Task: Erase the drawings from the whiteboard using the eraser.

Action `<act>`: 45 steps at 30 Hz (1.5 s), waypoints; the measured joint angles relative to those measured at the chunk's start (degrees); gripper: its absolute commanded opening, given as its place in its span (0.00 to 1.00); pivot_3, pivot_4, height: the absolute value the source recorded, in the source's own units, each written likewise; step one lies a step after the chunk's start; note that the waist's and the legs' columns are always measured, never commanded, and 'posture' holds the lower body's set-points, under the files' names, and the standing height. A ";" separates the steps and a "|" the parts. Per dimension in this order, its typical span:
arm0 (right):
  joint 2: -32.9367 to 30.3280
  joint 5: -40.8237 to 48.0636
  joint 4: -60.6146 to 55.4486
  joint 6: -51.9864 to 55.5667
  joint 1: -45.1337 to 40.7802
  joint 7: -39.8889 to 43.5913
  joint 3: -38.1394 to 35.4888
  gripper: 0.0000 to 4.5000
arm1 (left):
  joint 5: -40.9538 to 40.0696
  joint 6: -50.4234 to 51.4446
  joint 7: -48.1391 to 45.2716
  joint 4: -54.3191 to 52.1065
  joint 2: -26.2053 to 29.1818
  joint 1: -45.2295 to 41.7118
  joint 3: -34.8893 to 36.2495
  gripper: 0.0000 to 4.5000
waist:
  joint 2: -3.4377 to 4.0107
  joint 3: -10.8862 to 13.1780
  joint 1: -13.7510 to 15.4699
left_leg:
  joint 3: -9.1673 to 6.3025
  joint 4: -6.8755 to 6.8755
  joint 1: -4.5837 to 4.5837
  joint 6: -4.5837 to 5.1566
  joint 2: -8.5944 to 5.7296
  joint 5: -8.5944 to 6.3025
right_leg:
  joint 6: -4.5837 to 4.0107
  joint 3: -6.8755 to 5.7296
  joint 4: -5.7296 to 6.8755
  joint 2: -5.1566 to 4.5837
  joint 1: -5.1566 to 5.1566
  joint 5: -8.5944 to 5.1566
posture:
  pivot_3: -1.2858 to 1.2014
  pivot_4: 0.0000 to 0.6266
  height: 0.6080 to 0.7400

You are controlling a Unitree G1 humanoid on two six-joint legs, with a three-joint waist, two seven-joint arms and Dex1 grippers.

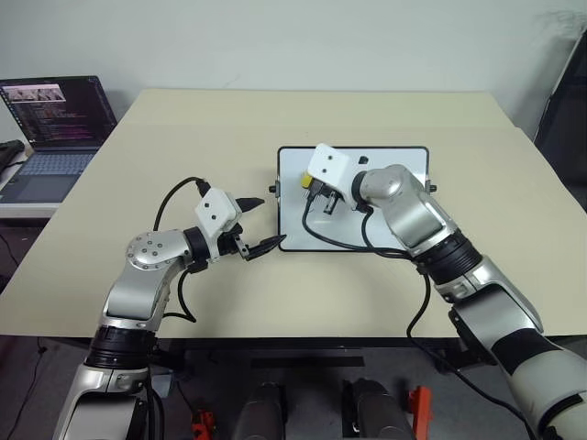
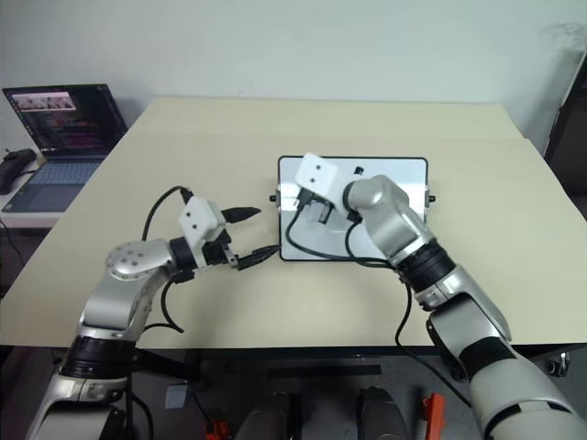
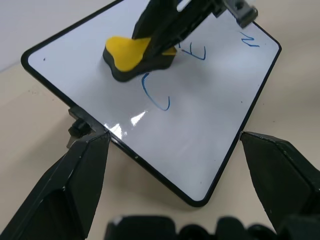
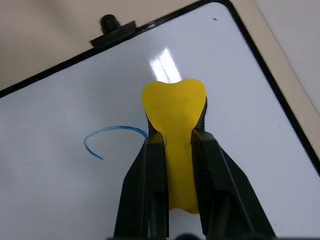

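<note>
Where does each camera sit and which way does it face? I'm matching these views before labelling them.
Left and right eye views: on the head, looking forward and down at the table; both arms show.
Left wrist view: on the left arm, looking between its open fingers at the whiteboard.
Right wrist view: on the right arm, looking along its fingers shut on the eraser.
Shared: whiteboard, eraser, and the blue "C" among the drawings.

This looks like an office or lab room: a plain beige desk stands against a bare white wall, and an open laptop with a lit screen sits on a side table at the left.
</note>
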 measured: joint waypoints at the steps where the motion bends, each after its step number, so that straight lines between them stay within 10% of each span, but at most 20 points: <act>1: 0.14 -0.62 -0.33 -0.36 0.84 0.55 1.09 0.07 | 0.00 0.00 0.03 0.00 -0.06 0.00 -0.01 1.00 | -0.03 -0.02 -0.04 | 0.01 0.00 0.08 0.00 0.01 0.00 | -0.01 0.01 0.03 0.01 0.05 -0.01 | 0.52 0.24 1.00; 21: 0.06 1.32 -6.62 2.60 7.81 9.28 -0.38 0.07 | -0.13 -0.05 0.05 1.79 -0.16 -1.29 0.05 1.00 | -0.17 -0.10 0.17 | -0.29 0.00 0.64 0.03 0.11 0.04 | 0.01 -0.03 0.03 0.16 0.65 -0.22 | 0.52 0.24 1.00; 30: -16.61 17.45 -29.80 6.76 17.34 19.13 -21.50 0.07 | -3.57 2.87 -0.64 -0.47 1.63 -2.94 2.18 1.00 | -0.18 -0.07 0.52 | -0.35 -0.08 -0.32 -0.06 0.03 -0.05 | -0.14 -0.29 -0.12 -0.02 -0.15 -0.15 | 0.52 0.24 1.00; 45: -39.50 22.44 -25.94 -5.36 36.46 26.43 -38.51 0.07 | -3.80 4.00 -3.27 0.13 1.91 -4.57 0.70 1.00 | -0.22 -0.04 0.03 | -0.10 -0.04 -0.16 -0.05 0.06 -0.05 | 0.03 -0.08 -0.13 0.06 -0.06 -0.32 | 0.52 0.24 1.00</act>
